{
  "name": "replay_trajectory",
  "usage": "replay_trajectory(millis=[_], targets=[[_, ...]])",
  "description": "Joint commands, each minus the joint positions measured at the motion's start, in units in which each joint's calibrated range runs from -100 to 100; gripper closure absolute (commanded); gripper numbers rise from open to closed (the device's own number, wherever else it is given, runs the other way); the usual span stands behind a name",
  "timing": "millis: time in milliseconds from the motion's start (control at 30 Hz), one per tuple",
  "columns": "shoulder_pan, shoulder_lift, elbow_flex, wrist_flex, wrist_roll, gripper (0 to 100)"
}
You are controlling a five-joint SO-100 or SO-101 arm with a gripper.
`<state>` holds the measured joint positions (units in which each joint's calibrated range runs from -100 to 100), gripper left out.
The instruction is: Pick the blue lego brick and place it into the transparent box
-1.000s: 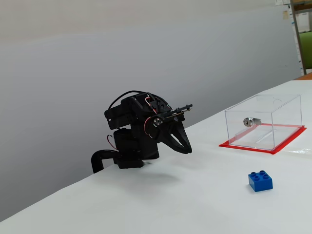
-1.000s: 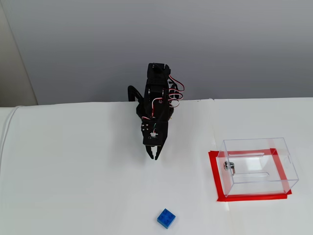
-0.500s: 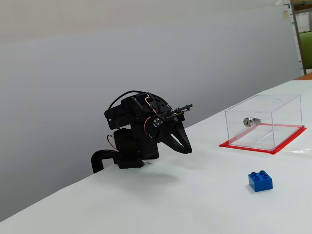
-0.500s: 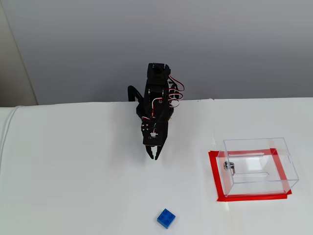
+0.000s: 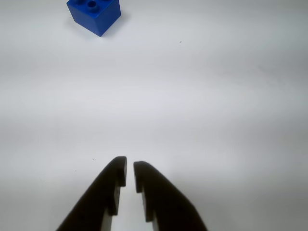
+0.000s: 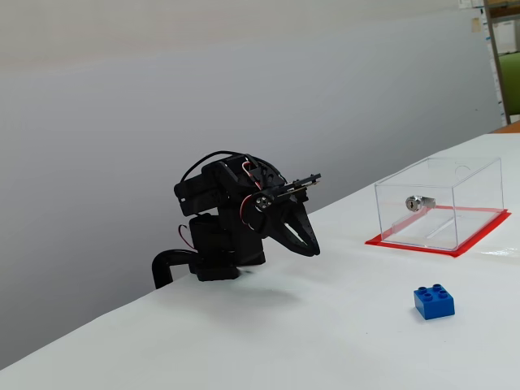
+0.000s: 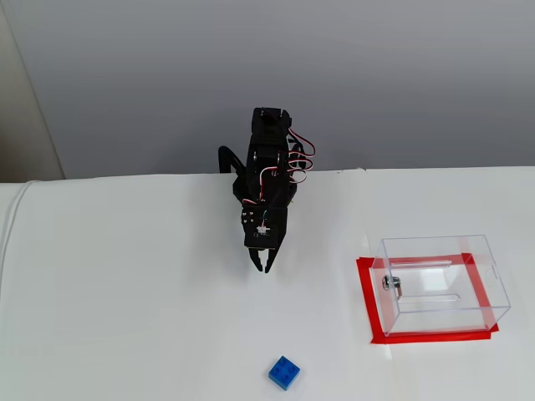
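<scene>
The gripper (image 5: 130, 168) is seen nearly closed and empty above the white table (image 5: 216, 96), well apart from the blue lego brick (image 5: 94, 14). The transparent box (image 7: 440, 284) is shown only in both fixed views.

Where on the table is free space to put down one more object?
Bare table lies left of the gripper and between the blue lego brick and the transparent box. The box's red-rimmed patch and the brick's spot are occupied.
</scene>
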<state>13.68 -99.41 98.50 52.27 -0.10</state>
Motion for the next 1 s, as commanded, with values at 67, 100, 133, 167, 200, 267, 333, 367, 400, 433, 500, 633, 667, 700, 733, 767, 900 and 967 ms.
replay_trajectory(millis=[67,100,133,167,200,267,333,367,400,433,500,633,667,700,733,767,900,967], targets=[[-0.48,-0.34,0.42,-0.14,-0.06,98],[-0.48,-0.34,0.42,-0.14,-0.06,98],[-0.48,-0.34,0.42,-0.14,-0.06,98],[-0.48,-0.34,0.42,-0.14,-0.06,98],[-0.48,-0.34,0.42,-0.14,-0.06,98],[-0.48,-0.34,0.42,-0.14,-0.06,98],[-0.48,-0.34,0.42,-0.14,-0.06,98],[-0.48,-0.34,0.42,-0.14,-0.06,98],[-0.48,-0.34,0.42,-0.14,-0.06,98],[-0.48,-0.34,0.42,-0.14,-0.06,98],[-0.48,-0.34,0.42,-0.14,-0.06,98],[-0.48,-0.34,0.42,-0.14,-0.06,98],[-0.48,-0.34,0.42,-0.14,-0.06,98],[-0.48,-0.34,0.42,-0.14,-0.06,98],[-0.48,-0.34,0.42,-0.14,-0.06,98],[-0.48,-0.34,0.42,-0.14,-0.06,98],[-0.48,-0.34,0.42,-0.14,-0.06,98],[-0.77,-0.34,0.42,-0.23,-0.01,98]])
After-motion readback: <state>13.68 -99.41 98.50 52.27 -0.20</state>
